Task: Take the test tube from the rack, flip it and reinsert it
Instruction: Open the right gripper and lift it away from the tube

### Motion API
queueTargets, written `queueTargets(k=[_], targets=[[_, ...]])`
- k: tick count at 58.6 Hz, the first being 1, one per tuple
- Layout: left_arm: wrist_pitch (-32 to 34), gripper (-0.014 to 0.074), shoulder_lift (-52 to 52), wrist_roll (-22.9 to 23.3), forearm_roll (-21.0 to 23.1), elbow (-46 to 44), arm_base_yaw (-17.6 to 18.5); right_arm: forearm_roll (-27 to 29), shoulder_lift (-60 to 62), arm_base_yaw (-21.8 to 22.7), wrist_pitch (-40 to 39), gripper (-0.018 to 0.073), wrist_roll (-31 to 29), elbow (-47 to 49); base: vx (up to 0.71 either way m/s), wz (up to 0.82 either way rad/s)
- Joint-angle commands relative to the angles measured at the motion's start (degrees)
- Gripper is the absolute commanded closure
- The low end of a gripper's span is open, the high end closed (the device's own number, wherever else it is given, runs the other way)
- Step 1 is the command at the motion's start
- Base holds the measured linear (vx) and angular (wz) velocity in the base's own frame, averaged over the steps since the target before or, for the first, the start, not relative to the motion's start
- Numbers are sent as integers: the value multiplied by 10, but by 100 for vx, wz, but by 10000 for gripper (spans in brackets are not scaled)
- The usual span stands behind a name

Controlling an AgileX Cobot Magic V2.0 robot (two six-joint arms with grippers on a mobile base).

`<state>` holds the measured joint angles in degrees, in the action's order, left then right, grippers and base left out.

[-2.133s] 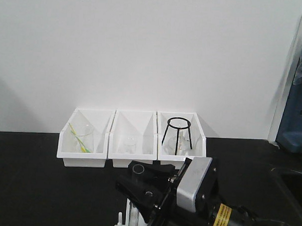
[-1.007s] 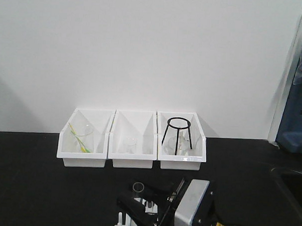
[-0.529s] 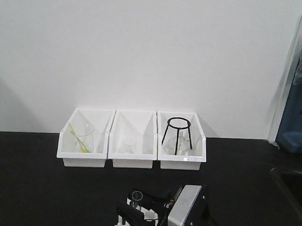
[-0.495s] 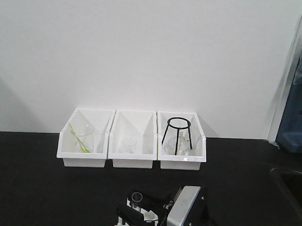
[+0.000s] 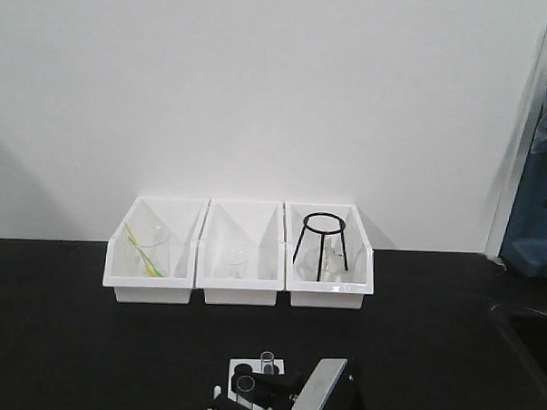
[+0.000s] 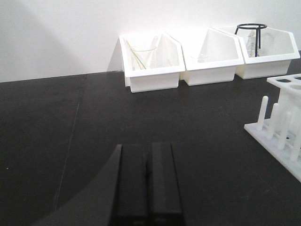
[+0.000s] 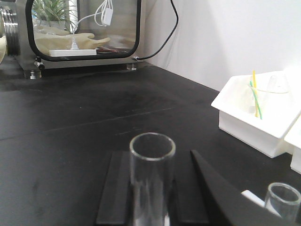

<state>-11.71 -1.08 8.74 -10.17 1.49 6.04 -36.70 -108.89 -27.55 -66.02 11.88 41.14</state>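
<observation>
Right wrist view: test tube stands upright between the right pincer fingers, pinched, open mouth up, above the rack. Left pincer pressed together, well apart.

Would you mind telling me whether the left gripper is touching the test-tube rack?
Apart. The left wrist view shows the left gripper, fingers pressed together, with bare black table between it and the rack at the right edge.
</observation>
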Motion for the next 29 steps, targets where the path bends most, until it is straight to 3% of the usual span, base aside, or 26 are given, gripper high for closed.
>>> queueTargets(k=[1, 21, 29], targets=[[46, 602, -4, 5, 3, -2, 0, 5, 23, 1, -82, 500, -7, 11, 0, 0], [46, 602, -4, 5, 3, -2, 0, 6, 27, 1, -83, 183, -2, 11, 0, 0], [46, 602, -4, 5, 3, -2, 0, 15, 60, 1, -83, 115, 11, 11, 0, 0]])
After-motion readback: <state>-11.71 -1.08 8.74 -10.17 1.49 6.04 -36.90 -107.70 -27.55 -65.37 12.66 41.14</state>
